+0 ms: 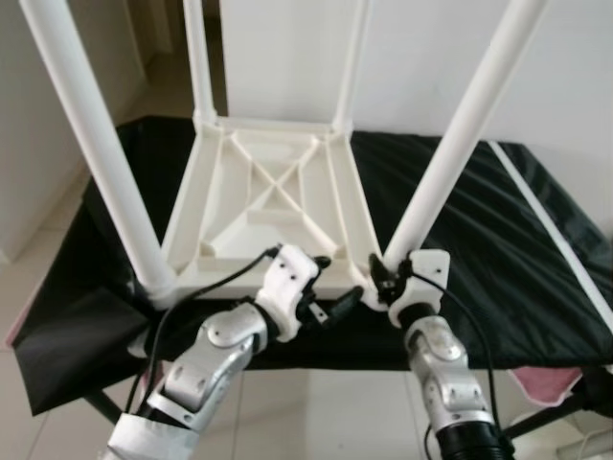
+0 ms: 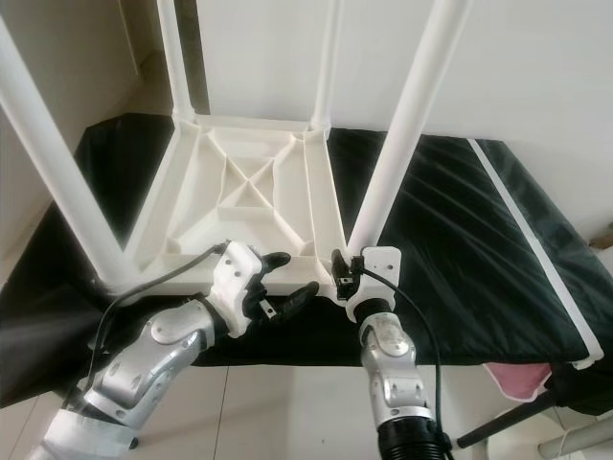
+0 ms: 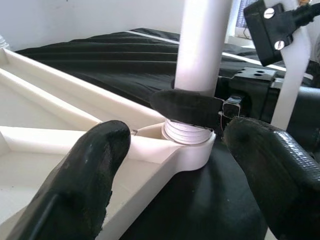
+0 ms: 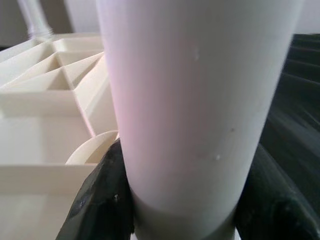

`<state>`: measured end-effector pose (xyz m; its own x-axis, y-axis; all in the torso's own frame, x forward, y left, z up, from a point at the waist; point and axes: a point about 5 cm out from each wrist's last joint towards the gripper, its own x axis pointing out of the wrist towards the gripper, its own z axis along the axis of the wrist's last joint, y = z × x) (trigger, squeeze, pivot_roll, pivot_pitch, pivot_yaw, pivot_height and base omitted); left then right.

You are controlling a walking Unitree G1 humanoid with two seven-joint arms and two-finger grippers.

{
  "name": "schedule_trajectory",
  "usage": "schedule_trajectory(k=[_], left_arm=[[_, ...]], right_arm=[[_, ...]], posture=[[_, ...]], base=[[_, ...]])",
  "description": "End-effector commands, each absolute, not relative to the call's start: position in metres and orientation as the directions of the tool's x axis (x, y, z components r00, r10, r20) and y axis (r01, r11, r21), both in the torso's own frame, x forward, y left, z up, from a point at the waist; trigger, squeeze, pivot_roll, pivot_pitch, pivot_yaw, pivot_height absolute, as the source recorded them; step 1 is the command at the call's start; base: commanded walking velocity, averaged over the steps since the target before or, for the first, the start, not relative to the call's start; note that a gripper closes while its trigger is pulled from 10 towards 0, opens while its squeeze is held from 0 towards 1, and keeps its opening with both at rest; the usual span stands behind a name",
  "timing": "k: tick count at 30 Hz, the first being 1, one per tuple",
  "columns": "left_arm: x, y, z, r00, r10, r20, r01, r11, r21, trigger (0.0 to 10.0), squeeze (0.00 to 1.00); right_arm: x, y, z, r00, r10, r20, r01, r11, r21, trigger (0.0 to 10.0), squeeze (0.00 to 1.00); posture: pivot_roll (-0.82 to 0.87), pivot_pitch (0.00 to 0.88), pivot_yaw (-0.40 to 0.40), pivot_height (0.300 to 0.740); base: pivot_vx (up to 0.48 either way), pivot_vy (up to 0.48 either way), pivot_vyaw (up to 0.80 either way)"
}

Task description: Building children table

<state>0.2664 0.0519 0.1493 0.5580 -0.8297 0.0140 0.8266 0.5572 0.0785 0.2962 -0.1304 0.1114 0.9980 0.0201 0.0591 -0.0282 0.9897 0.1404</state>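
Observation:
A white plastic children's table (image 1: 268, 192) lies upside down on a black cloth, with its legs pointing up. My right gripper (image 1: 388, 273) is shut on the near-right leg (image 1: 460, 134) just above its corner socket (image 3: 187, 150). In the right wrist view the leg (image 4: 195, 100) stands between both black fingers (image 4: 100, 200). My left gripper (image 1: 330, 285) is open at the tabletop's near edge, just left of that corner, with nothing between its fingers (image 3: 90, 170). The near-left leg (image 1: 96, 144) and two far legs (image 1: 198, 57) stand in their sockets.
The black cloth (image 1: 498, 249) covers a low stand and hangs over its near edge. A white strip (image 1: 546, 220) runs along the cloth on the right. Something pink (image 1: 551, 383) hangs from under the cloth at lower right. A white wall stands behind.

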Motion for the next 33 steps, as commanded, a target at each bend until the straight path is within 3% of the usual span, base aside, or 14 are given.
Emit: schedule_trajectory(k=[1,17,18,26,27,33], left_arm=[[0.26,0.049,0.152,0.452,-0.892,0.009,0.889,0.451,0.08,10.0,0.0],[0.262,0.051,0.154,0.461,-0.887,0.018,0.884,0.461,0.079,10.0,0.0],[0.261,0.052,0.153,0.462,-0.887,0.016,0.884,0.462,0.077,10.0,0.0],[0.261,0.054,0.151,0.465,-0.885,0.009,0.882,0.464,0.078,10.0,0.0],[0.261,0.054,0.151,0.464,-0.886,0.007,0.883,0.463,0.079,10.0,0.0],[0.261,0.055,0.152,0.457,-0.89,0.004,0.887,0.455,0.082,10.0,0.0]], right_arm=[[0.296,-0.126,0.106,1.0,0.003,0.028,-0.009,0.976,0.216,10.0,0.0],[0.295,-0.121,0.11,0.998,0.038,0.049,-0.047,0.979,0.198,10.0,0.0],[0.293,-0.121,0.112,0.997,0.047,0.062,-0.058,0.979,0.193,10.0,1.0],[0.286,-0.14,0.12,0.979,0.169,0.111,-0.182,0.975,0.127,10.0,1.0],[0.285,-0.144,0.119,0.972,0.213,0.102,-0.224,0.969,0.106,10.0,0.0],[0.287,-0.154,0.118,0.938,0.343,0.058,-0.345,0.938,0.031,10.0,0.0]], posture=[[0.02,0.0,-0.066,0.74],[0.01,0.0,-0.071,0.74],[0.01,0.0,-0.072,0.74],[0.01,0.0,-0.066,0.74],[0.0,0.0,-0.063,0.74],[0.0,0.0,-0.056,0.74]], base=[[0.0,0.0,0.0],[0.0,0.0,0.0],[0.0,0.0,0.0],[0.0,0.0,0.0],[0.0,0.0,0.0],[0.0,0.0,0.0]])
